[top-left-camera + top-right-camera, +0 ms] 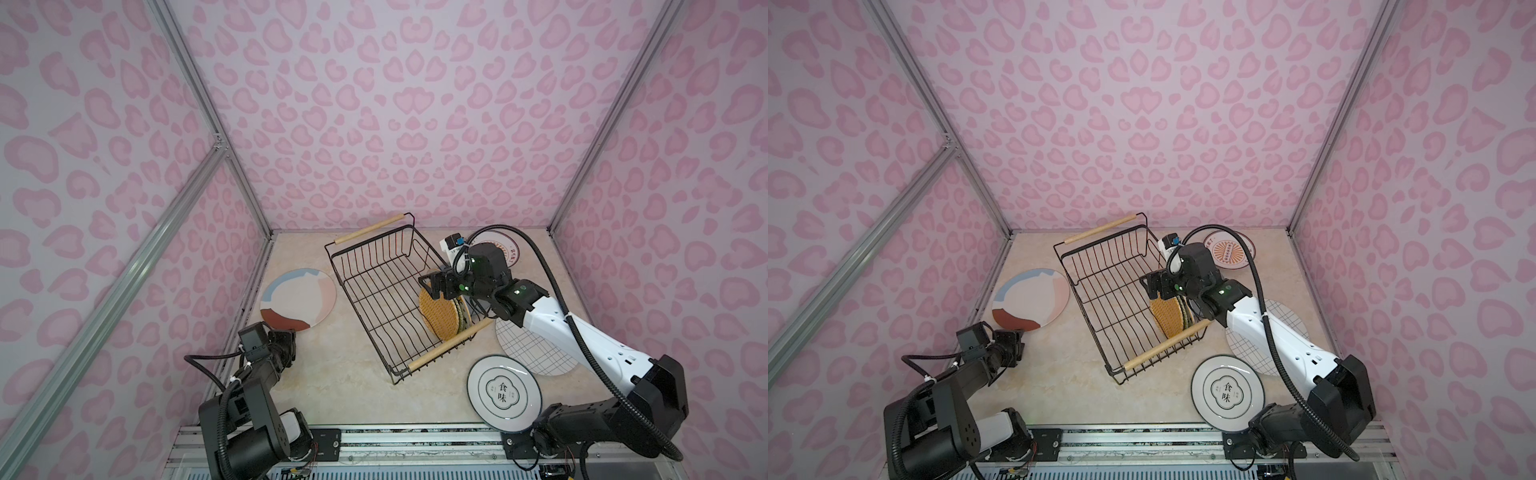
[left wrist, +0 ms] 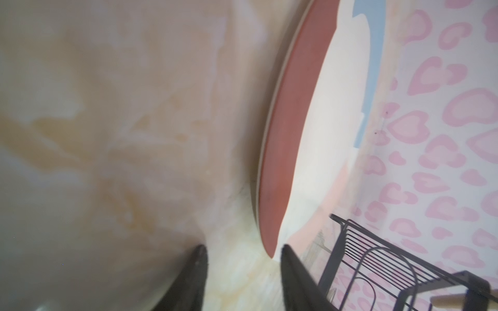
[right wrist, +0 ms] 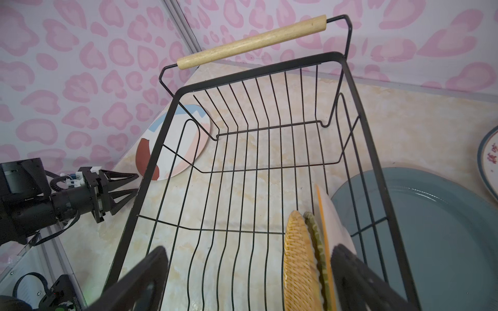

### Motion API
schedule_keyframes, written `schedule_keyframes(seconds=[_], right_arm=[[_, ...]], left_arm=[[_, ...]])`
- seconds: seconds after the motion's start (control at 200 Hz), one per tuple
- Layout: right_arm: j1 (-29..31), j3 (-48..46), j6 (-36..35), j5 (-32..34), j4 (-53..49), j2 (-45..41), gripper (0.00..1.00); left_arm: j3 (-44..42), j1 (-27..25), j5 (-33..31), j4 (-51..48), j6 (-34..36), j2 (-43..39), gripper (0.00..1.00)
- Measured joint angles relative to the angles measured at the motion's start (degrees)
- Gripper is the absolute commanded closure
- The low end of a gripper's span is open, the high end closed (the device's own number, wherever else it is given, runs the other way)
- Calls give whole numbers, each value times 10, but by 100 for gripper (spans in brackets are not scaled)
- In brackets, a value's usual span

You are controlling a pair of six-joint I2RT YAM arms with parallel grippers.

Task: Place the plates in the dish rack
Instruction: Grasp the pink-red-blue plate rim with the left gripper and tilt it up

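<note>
In both top views the rack sat mid-frame, slantwise on the table; three plates stood on edge at its lower right end, the woven plate foremost; the right gripper hung over them spread wide, grasping nothing; others, the grid plate among them, lay flat at right of frame. At left of frame the left gripper lay low by the colour-block plate, jaws parted and empty, the rim just at its tips. The step seemed to be picking up that plate; done well, one finger would slip beneath the lip and one over it, biting deep before closing, since a glazed plate would likely slide from a shallow pinch; the lift should tip it on edge toward the rack's bare upper wires; the right arm had best rise clear first.
</note>
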Motion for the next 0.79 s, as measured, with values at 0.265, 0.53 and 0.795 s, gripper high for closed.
schedule_keyframes(seconds=[0.265,0.53,0.795], right_arm=[[14,14,-2,-1,-12,12,6],[19,12,-2,-5,-9,12,6],[19,-1,0,-18,1,3,6]], left_arm=[[74,40,1,-45,48,29,1],[169,68,28,-78,126,137,1],[293,97,58,-127,278,249,2]])
